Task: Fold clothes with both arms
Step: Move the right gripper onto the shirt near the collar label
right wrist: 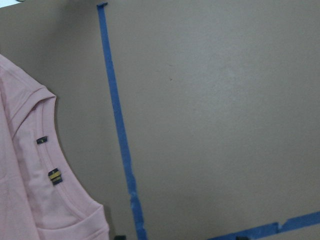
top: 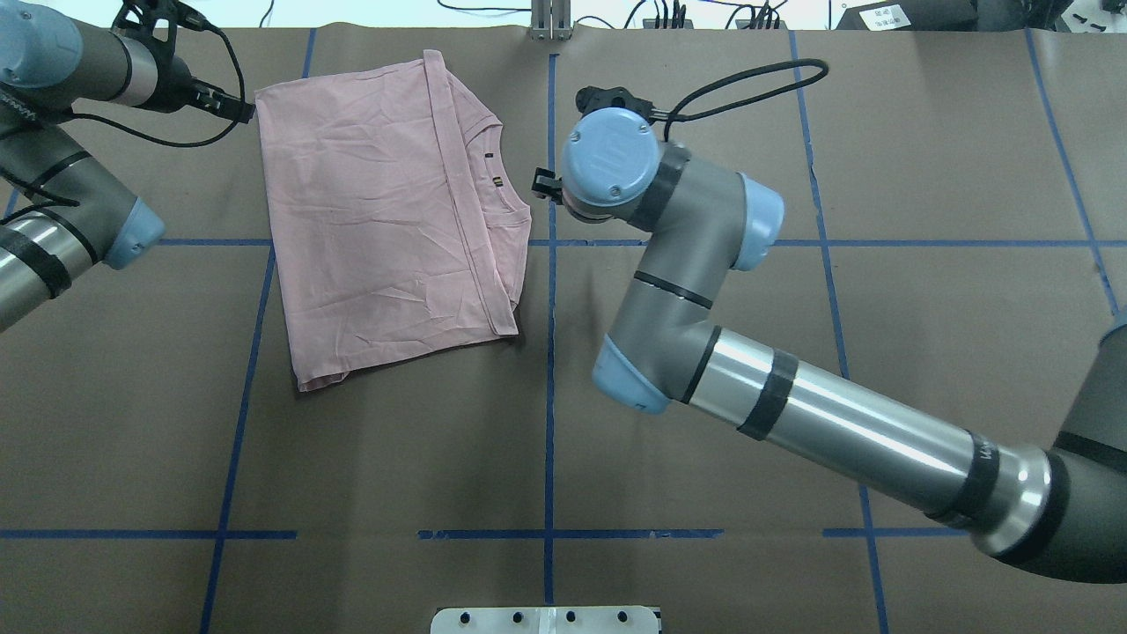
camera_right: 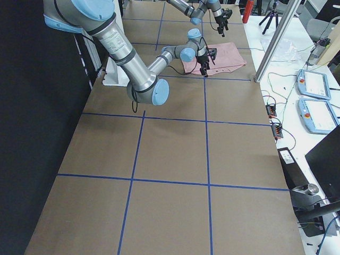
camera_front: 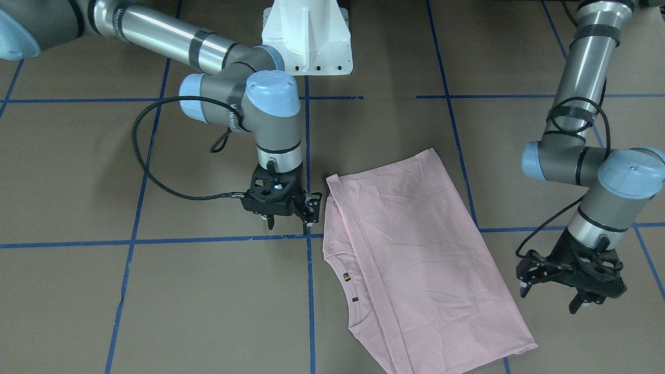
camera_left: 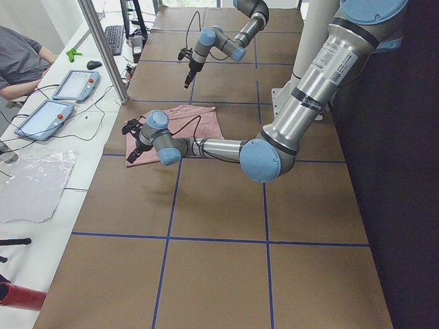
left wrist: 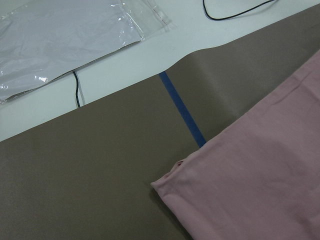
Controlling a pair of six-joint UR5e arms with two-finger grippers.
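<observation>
The pale pink T-shirt (camera_front: 415,249) lies folded flat on the brown table, print hidden, with the ribbed collar (camera_front: 347,280) and its small labels facing my right gripper. It also shows in the overhead view (top: 387,238). My right gripper (camera_front: 289,225) hangs open and empty just beside the shirt's collar-side edge, not touching it. My left gripper (camera_front: 549,300) is open and empty, off the shirt's opposite long edge. The left wrist view shows a shirt corner (left wrist: 250,200). The right wrist view shows the collar (right wrist: 55,190).
Blue tape lines (camera_front: 310,291) grid the brown table cover. The white pedestal base (camera_front: 306,36) stands at the robot's side. A clear plastic bag (left wrist: 65,35) lies on the white bench past the table's far edge. Tablets (camera_left: 72,86) and an operator (camera_left: 20,62) are there too.
</observation>
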